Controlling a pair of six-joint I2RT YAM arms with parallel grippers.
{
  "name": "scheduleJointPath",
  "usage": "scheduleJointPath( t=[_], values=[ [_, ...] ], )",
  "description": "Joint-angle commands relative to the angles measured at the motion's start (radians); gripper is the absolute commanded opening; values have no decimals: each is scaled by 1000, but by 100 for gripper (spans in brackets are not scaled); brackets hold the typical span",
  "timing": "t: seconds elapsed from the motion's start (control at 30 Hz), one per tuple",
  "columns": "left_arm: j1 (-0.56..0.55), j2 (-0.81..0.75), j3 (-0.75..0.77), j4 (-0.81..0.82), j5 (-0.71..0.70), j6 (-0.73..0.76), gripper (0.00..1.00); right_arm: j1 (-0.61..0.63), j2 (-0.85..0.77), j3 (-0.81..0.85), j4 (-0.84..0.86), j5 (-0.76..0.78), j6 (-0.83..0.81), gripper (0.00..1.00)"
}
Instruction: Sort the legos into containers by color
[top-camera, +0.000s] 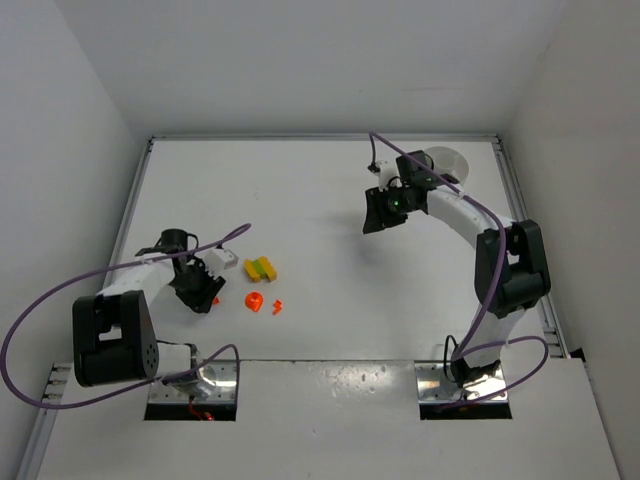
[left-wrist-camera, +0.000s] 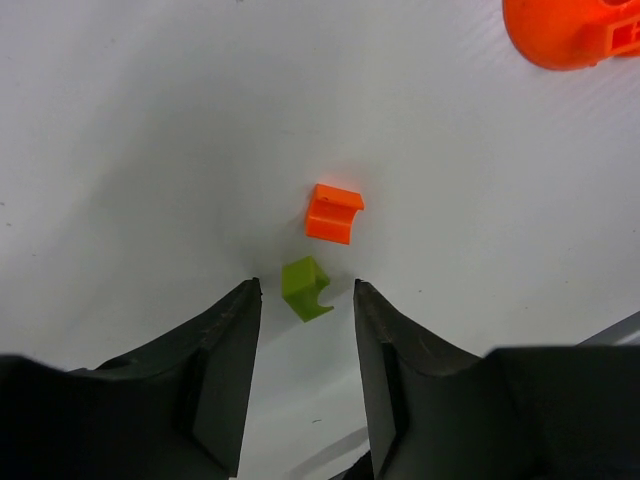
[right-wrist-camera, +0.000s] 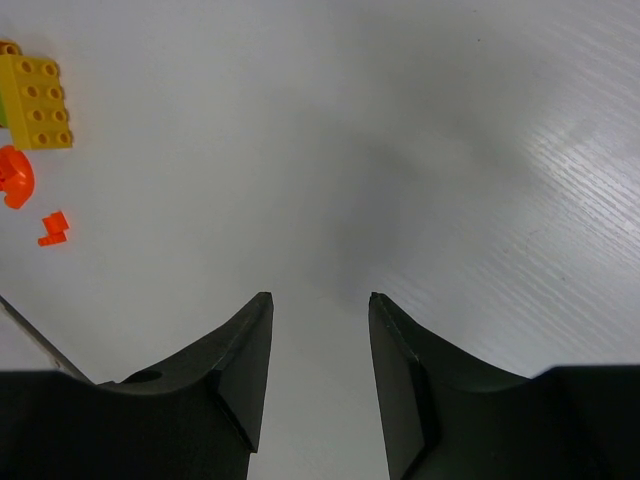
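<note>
— Where's the left claw?
— Low over the worktop, on the left side. Its fingers stand apart, and a tiny green bit lies on the surface between the tips. There's a sliver of gap either side, so it isn't pinched.
— Anything else by it?
— An orange clip just beyond the green bit, close but not touching. Further off to the right sits a round orange piece, with a small orange bit just beside that.
— And the yellow one?
— The yellow brick lies a little past the round piece, with some green showing along one side of it.
— The right claw?
— Out over bare worktop, towards the far right. Fingers apart, nothing between them, well away from the bricks.
— The dish?
— The white dish is by the far right corner, partly hidden behind the right arm. From here I can't make out its sections or what's in them.
</note>
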Motion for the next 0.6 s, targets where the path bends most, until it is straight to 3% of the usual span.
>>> scheduleJointPath(
  t=[0.0,0.57],
  values=[
    [4,-8,-15,6,-26,5,47,6,11,1,36,-14,-3,44],
    [13,55,-37,60,28,-3,27,6,39,1,36,-14,7,44]
  ],
)
